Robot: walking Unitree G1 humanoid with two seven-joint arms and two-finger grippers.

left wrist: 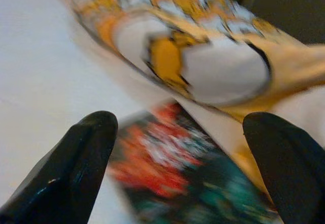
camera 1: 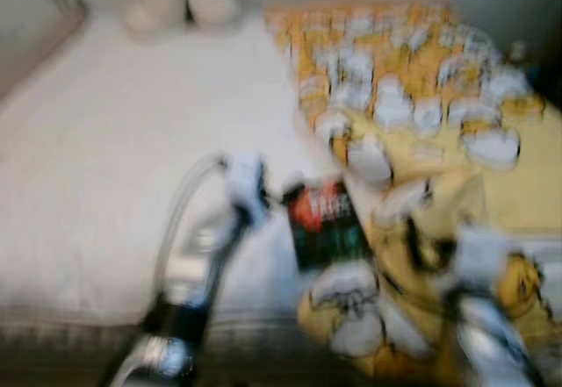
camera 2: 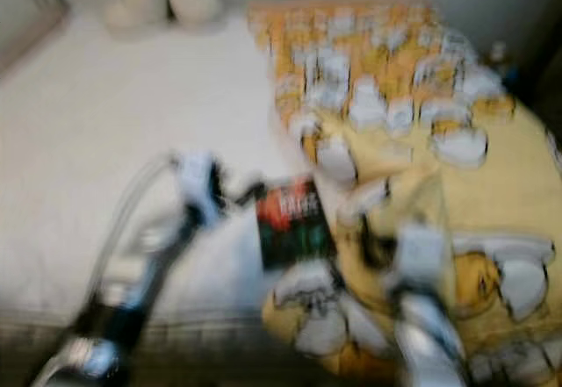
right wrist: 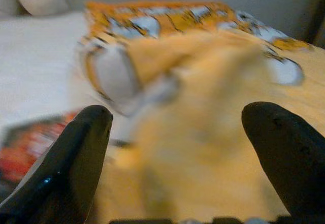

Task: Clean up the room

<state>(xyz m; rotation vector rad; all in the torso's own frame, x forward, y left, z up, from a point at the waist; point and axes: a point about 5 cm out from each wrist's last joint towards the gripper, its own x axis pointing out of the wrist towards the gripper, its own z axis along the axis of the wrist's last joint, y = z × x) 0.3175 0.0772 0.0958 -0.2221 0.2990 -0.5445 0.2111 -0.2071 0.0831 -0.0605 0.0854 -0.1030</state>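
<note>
Just above the book [left wrist: 188, 178] and the blanket, both grippers' fingers [left wrist: 71, 168] spread wide, holding nothing.

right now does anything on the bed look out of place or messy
Yes. The yellow patterned blanket lies rumpled and bunched across one side of the white bed, and a red and dark green book lies loose at its edge. The left gripper hovers open over the book.
</note>
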